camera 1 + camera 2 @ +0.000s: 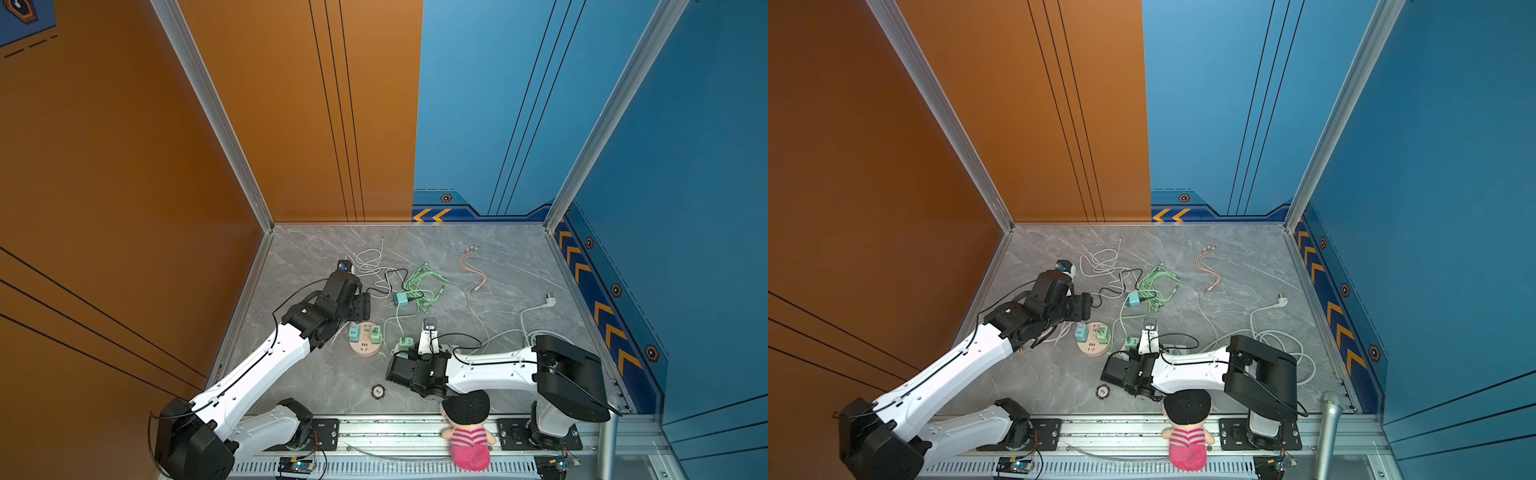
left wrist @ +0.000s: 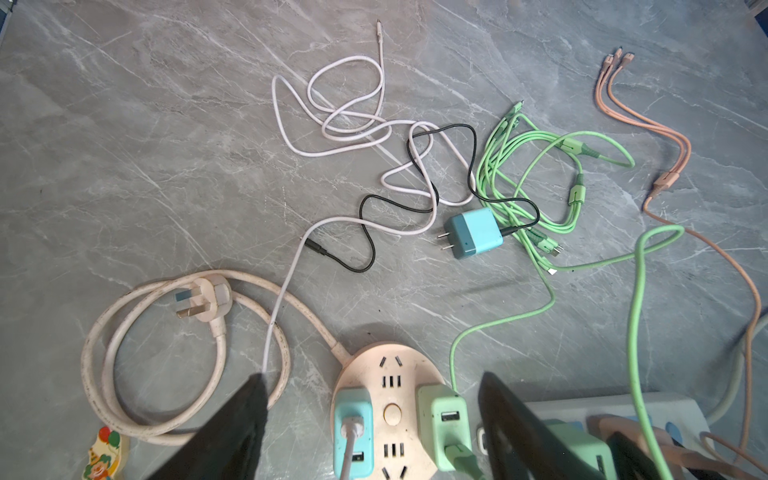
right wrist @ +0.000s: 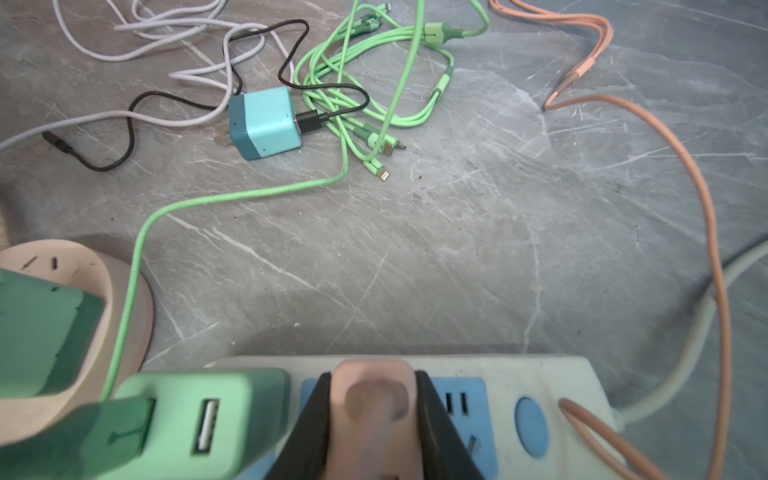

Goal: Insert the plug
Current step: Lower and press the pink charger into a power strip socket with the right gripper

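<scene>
Right claw (image 3: 372,376) I have clamped on the pink plug (image 3: 374,405), which stands over a blue socket (image 3: 478,399) of the strip (image 3: 540,370), just beside a green charger (image 3: 199,415); whether its pins are in, I cannot tell. I would keep it upright, square to the slots, and press straight down without twisting. Left claw (image 2: 372,377) hangs apart over the round hub (image 2: 419,365), empty. No brand or writing is legible on plug, strip or chargers
</scene>
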### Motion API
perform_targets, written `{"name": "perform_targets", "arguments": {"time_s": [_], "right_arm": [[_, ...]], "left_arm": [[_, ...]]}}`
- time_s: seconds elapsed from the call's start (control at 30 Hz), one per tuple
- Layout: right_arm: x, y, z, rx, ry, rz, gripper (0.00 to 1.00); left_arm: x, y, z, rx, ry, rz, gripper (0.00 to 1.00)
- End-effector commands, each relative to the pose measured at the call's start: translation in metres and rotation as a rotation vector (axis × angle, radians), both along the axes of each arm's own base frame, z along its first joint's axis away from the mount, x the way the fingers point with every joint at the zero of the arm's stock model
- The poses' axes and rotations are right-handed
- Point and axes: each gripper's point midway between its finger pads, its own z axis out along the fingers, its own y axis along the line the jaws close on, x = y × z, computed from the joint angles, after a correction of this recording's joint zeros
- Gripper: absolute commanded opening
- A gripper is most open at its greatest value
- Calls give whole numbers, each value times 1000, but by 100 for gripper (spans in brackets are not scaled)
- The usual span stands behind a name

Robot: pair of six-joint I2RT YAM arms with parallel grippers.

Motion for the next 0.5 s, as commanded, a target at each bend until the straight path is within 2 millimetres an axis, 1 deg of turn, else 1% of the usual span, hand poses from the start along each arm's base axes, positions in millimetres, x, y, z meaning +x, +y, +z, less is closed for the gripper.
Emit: {"name": "perform_targets", "arguments": {"time_s": [0.0,0.1,0.2,0.47], "right_arm": [[-15,-8,-31,-64,107,-8,0],[-17,-10,-40,-67,130,-19,0],[-17,-12,-43,-68,139,-27,0],[-14,-16,-39,-57,139,-37,0]], "left_arm": [[-6,4,-2,11,2,8,80],[-8,5,1,2,-7,11,80],[-9,5,5,-13,-18,14,80],[-11,5,11,-32,-34,15,81]]}}
